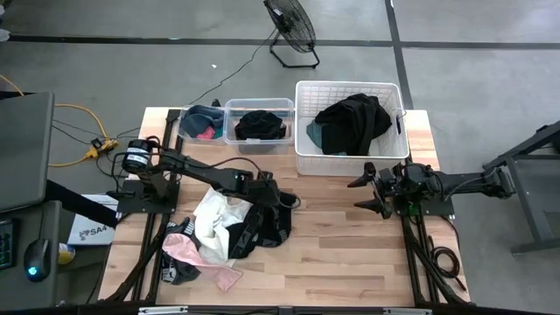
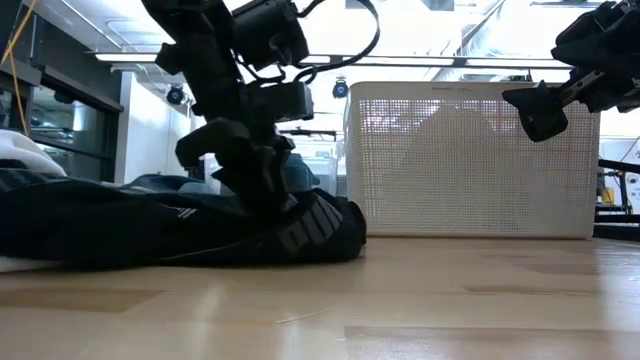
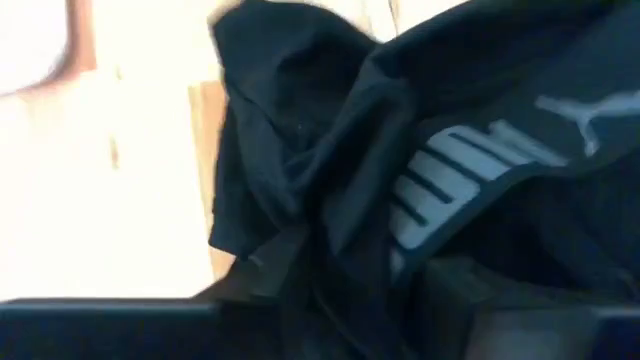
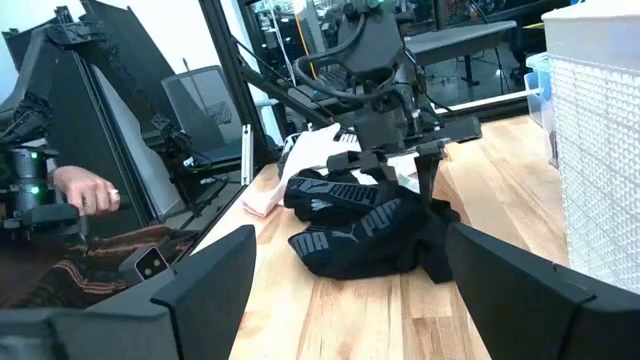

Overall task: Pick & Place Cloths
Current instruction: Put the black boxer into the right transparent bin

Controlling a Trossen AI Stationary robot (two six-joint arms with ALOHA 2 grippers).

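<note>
A heap of cloths lies on the wooden table, left of the middle: a white one (image 1: 214, 214), a pink one (image 1: 188, 249) and a black garment (image 1: 267, 226) whose waistband (image 3: 450, 170) carries white lettering. My left gripper (image 1: 269, 197) reaches down into the far edge of the black garment (image 2: 180, 235) and is closing on it. My right gripper (image 1: 363, 191) hangs open above the table's right half and holds nothing. More black and teal cloths lie in the white basket (image 1: 350, 85). My left gripper takes a bunched fold of the black garment (image 3: 320, 270) near its lettered waistband, and the creases run together between the fingers. It comes from above, slanting down from the table's left. The garment lies slack on the table, and the cloth hides the fingertips.
The white slatted basket stands at the far edge, right of centre. Left of it stand two clear bins (image 1: 258, 107) holding cloths. A person's hand (image 4: 85, 190) shows beyond the table's near edge. Bare wood lies between the heap and my right gripper.
</note>
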